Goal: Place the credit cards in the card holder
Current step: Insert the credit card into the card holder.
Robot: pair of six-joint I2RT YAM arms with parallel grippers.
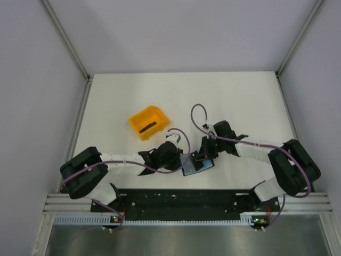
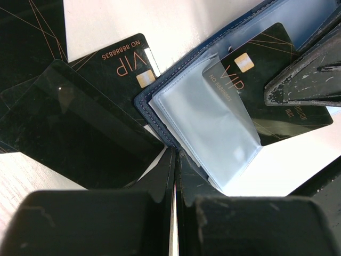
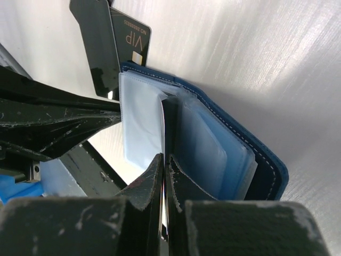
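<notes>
You're working the insert step. Card holder (image 3: pixel 240 120) is lying open btwn both claws: navy stitched cover, floppy see-through plastic pockets. R gripper (image 3: pixel 164 160) is clamped fully, pinching a black VIP card. That card (image 2: pixel 272 101) is only partly inside a clear pocket. L gripper (image 2: pixel 175 165) is closed too, apparently nipping the holder's edge, with a glossy, stiff credit card (image 2: pixel 80 128) just beside it, above another VIP card (image 2: pixel 120 61). Next you're needing the R gripper's card pushed further into the pocket.

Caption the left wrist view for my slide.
Shut left gripper beside the open card holder, a VIP card partly inside it.
</notes>
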